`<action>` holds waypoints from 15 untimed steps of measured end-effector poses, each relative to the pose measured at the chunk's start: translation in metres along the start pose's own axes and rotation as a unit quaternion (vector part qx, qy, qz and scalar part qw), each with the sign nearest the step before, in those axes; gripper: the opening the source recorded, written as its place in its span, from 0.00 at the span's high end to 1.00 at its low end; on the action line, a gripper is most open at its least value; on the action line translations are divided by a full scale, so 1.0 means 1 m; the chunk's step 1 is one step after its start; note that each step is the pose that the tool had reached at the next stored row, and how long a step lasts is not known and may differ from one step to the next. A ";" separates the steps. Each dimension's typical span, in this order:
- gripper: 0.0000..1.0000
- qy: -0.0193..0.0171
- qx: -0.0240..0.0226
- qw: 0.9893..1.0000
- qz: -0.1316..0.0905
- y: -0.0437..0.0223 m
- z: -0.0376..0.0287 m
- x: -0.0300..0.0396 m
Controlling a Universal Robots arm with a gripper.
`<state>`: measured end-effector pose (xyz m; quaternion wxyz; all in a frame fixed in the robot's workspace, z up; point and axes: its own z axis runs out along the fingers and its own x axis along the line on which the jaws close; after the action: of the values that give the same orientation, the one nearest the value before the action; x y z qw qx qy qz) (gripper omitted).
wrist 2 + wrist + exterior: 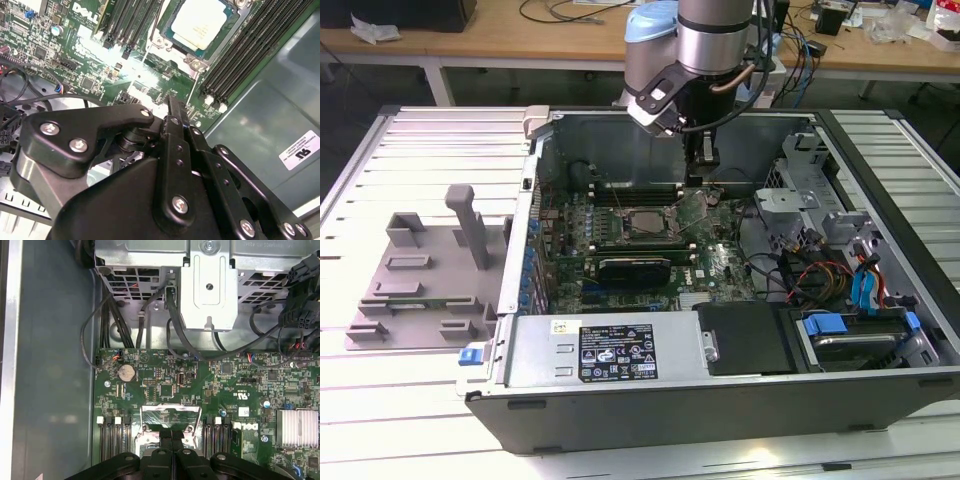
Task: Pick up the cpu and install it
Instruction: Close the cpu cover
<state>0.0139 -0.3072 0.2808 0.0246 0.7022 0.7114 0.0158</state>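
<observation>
Second wrist view is showing the cpu (200, 22) lying in its socket (196, 64) on the motherboard (75, 55) while the hand (171, 105), clenched on nothing, is hanging near it, so a careless descent is risking a knocked chip and bent pins.

One arm (715, 40) carries one gripper (172, 434). One open case (720, 400) surrounds the gripper and holds one motherboard (150, 375). One cpu (200, 22) lies near the gripper, with two banks of memory slots (112, 440), one on each side. There is one coin cell (127, 372), one heatsink (297, 427), and one grey fixture (420, 290) well apart from the gripper.
</observation>
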 end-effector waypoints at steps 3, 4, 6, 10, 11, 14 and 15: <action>0.89 0.000 0.000 1.000 0.000 0.0065 0.0017 0.0000; 0.89 0.000 0.000 1.000 0.000 0.0079 0.0023 -0.0001; 0.89 0.000 0.000 1.000 0.000 0.0095 0.0041 -0.0001; 0.89 0.000 0.000 1.000 0.000 0.0157 0.0066 -0.0001; 0.89 0.000 0.000 1.000 0.000 0.0183 0.0074 -0.0002; 0.89 0.000 0.000 1.000 0.000 0.0250 0.0090 -0.0002; 0.89 0.000 0.000 1.000 0.000 0.0276 0.0097 -0.0002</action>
<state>0.0419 -0.3072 0.2727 0.0244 0.7023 0.7113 0.0157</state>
